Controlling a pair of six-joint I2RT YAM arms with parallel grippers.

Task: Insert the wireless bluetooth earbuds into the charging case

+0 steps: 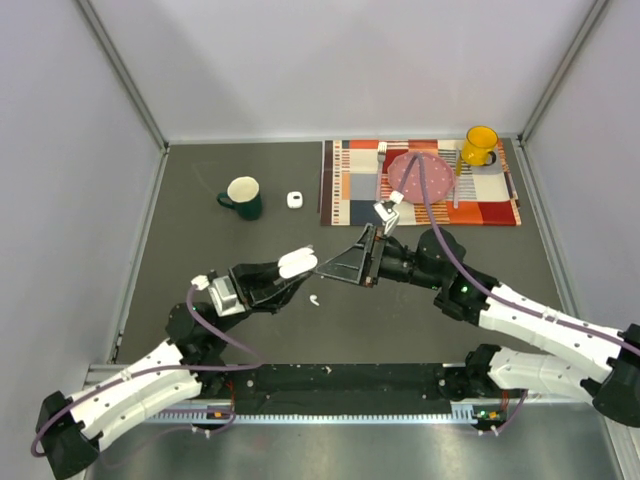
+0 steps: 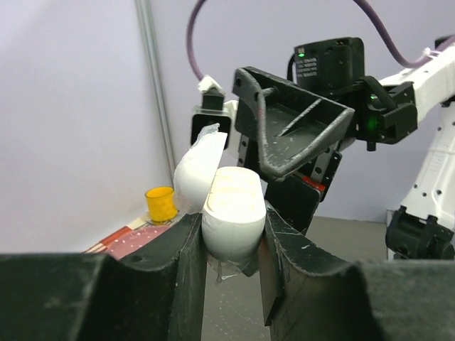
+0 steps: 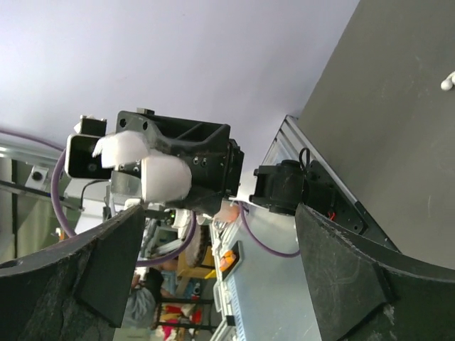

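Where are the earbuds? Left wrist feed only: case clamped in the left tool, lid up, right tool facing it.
Observer: The top view shows just one earbud, lying on the table, a bit nearer the arm bases than the charging case.
Operator: Right tool carrying one?
Observer: No. The right wrist view shows the right tool open, nothing between its fingers.
Operator: Any other case out there?
Observer: Maybe. A small white boxy item sits on the table just right of the green mug; too small to tell.
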